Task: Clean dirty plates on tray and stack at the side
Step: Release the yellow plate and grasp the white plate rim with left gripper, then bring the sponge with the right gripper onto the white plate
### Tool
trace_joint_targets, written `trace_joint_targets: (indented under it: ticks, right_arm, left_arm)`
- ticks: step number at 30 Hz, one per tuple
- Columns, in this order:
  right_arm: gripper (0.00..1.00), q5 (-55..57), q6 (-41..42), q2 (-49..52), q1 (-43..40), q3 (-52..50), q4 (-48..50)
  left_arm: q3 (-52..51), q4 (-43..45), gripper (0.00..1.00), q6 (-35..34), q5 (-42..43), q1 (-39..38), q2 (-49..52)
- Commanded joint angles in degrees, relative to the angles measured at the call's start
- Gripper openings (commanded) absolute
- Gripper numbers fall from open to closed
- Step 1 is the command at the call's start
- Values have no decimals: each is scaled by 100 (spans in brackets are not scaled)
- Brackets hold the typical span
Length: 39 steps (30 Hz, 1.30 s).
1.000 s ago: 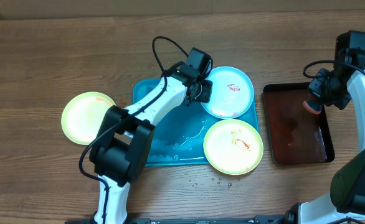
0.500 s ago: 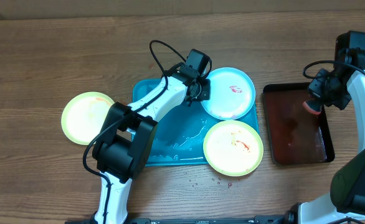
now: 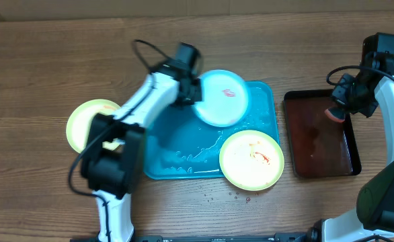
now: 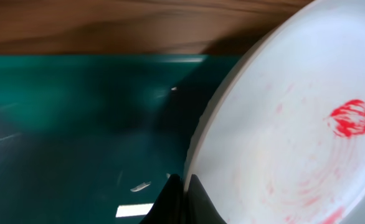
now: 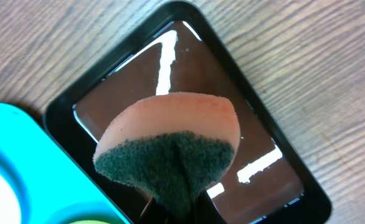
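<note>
- In the overhead view, the left arm is stretched from the near edge of the table toward the far edge, and its forearm is angled across the left part of the turquoise tray [image 3: 183, 144].
- The left gripper [image 3: 194, 89] is clamped on the left rim of the light blue plate [image 3: 222, 99]. This plate is held over the far part of the tray and overlaps its far rim.
- One yellow-green plate [image 3: 252, 158] is laid over the tray's near right corner and overhangs the wood. A second yellow-green plate [image 3: 83, 124] is set on the table toward the left edge and is partly covered by the arm.
- The right arm is raised near the right edge. The right gripper [image 3: 339, 107] is held over the far right part of the dark red-brown tray [image 3: 321, 144], with a sponge [image 3: 334, 115] pinched in it.
- In the left wrist view, the plate's rim is seen wedged against a dark fingertip [image 4: 173, 202], a grip that is blurred from overhead. A red smear [image 4: 350, 118] and faint pink streaks are shown on the plate. Whether the plate touches the tray cannot be told.
- In the right wrist view, the sponge's peach layer and dark green scouring side are seen, squeezed together at the lower end. The fingers themselves are hardly shown. Bright reflections are seen on the dark tray below.
</note>
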Motion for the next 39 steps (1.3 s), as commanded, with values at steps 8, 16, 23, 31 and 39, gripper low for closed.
trace_joint_targets:
  ticks: [8, 16, 23, 31, 39]
  right_arm:
    - [4, -1366, -442, -55, 378, -2, 387]
    - [4, -1965, -216, -52, 1513, -2, 894]
    - [4, -1838, 629, 136, 2933, -4, 1919]
    - [4, -1502, 1161, 800, 3930, -4, 2522]
    - [4, -1504, 1281, 1613, 4153, -4, 2603]
  left_arm:
    - [-192, -1685, 4, 433, -400, 417, -435]
    - [-1298, -1049, 4, 258, -525, 424, -435]
    - [-1987, -439, 4, 59, -509, 474, -435]
    - [-2280, -59, 4, -31, -505, 487, -431]
    - [-2280, -46, 4, 315, -321, 623, -431]
